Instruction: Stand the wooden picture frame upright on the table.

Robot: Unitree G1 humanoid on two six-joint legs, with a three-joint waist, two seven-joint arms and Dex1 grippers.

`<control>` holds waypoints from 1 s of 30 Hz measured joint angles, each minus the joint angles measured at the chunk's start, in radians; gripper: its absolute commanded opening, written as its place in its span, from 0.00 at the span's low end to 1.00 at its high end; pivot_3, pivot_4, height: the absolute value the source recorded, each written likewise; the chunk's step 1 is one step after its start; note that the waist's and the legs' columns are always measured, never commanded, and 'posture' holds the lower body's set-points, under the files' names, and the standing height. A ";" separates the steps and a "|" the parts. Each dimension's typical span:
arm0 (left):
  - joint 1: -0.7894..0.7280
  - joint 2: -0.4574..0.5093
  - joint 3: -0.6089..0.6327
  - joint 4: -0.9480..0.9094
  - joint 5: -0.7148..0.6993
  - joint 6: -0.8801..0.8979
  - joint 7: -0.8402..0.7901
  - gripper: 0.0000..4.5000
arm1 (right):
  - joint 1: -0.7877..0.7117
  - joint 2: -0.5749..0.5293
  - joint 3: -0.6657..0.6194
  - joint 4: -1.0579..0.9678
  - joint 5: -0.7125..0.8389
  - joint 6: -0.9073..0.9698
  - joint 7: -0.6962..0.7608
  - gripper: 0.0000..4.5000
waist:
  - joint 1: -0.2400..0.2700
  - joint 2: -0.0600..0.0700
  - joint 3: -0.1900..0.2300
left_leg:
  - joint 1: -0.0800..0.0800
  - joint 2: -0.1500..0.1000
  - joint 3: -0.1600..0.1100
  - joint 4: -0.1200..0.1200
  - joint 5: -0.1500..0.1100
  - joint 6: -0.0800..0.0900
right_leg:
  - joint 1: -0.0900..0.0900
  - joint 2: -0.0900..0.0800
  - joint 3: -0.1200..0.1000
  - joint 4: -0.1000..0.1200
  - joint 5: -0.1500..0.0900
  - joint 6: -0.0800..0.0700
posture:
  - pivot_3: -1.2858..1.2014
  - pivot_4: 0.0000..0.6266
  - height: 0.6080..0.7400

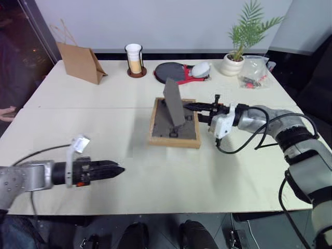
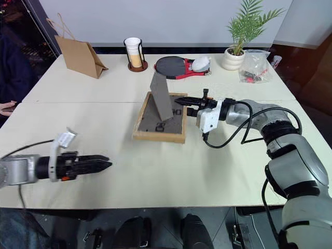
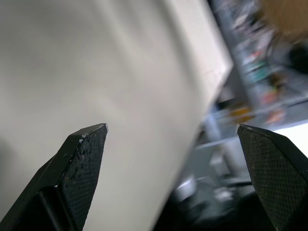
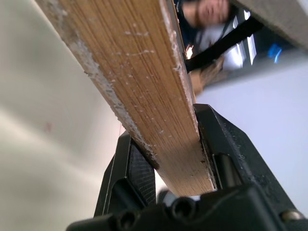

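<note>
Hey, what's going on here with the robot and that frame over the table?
The robot is working on standing up a wooden picture frame. The frame is held up off the table with its back showing, its dark fold-out stand raised. The right gripper is shut on the frame's right edge. The left gripper is open over the table's near left side, holding nothing. A paper bag, a cup and a potted plant sit along the far edge.
</note>
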 measured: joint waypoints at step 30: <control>-0.142 -0.196 -0.029 0.024 0.326 -0.099 -0.127 0.98 | 0.158 0.311 -0.278 -0.120 0.949 1.527 1.536 0.23 | 0.000 0.002 0.002 | -0.004 0.001 -0.002 0.002 -0.002 0.003 | -0.007 -0.002 -0.004 0.007 0.000 -0.001 | 0.52 0.24 1.00</control>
